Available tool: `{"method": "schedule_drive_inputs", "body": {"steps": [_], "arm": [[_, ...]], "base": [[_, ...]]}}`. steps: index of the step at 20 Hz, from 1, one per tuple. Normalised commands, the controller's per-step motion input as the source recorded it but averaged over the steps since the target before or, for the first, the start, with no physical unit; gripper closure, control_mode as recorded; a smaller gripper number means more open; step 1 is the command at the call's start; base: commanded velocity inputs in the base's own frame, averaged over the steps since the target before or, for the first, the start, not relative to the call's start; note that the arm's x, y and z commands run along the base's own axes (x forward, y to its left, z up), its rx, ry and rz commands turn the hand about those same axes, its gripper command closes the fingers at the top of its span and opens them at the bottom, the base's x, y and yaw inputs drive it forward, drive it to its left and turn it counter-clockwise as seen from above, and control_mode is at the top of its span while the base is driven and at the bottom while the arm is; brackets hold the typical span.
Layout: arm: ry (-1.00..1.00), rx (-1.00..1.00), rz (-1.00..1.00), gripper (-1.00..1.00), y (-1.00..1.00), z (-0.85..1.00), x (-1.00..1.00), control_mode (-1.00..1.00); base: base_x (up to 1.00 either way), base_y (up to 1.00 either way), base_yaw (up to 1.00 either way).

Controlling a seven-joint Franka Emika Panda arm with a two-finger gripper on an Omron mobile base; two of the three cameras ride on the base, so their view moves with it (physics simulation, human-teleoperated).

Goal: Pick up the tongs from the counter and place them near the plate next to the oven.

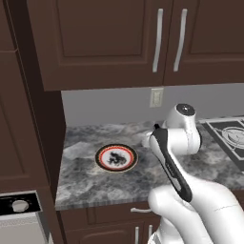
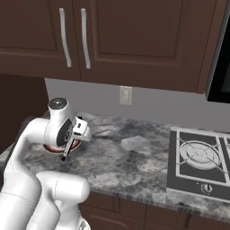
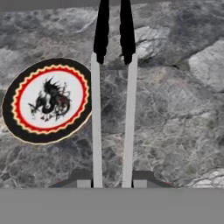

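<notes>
My gripper (image 3: 111, 181) is shut on the tongs (image 3: 96, 122). Their two silvery arms run up the hand view to black tips, hanging above the counter (image 3: 175, 113). The plate (image 3: 47, 100), white with a red and dark rim band and a black pattern, lies just left of the tongs. In the right base view the gripper (image 2: 79, 131) hovers over the plate's right side (image 2: 77, 144), and the tongs (image 2: 66, 150) slant down from it. The left base view has the plate (image 1: 116, 157) on the counter (image 1: 86, 183), and the oven (image 1: 20, 217) stands lower left, past the counter's end.
A black gas cooktop (image 2: 200, 161) is set into the counter at the right. A wall outlet (image 2: 126, 95) sits on the grey backsplash. Dark upper cabinets (image 1: 143, 38) hang overhead, a tall dark cabinet side (image 1: 45, 133) bounds the counter on the left, and a microwave edge (image 2: 221, 54) shows at the upper right.
</notes>
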Motion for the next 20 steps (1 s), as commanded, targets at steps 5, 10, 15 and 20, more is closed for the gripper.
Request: {"method": "schedule_drive_inputs", "body": {"steps": [5,10,15,20], "arm": [[0.01,0.00,0.00,1.00,0.00,-0.33,0.77,-1.00],[0.00,0.00,0.00,1.00,0.00,-0.46,0.55,-1.00],[0.00,0.00,0.00,1.00,0.00,-0.47,0.29,-1.00],[0.00,0.00,0.00,1.00,0.00,-0.44,0.20,-1.00]], "base": [[0.00,0.00,0.00],[0.00,0.00,0.00],[0.00,0.00,0.00],[0.00,0.00,0.00]]}}
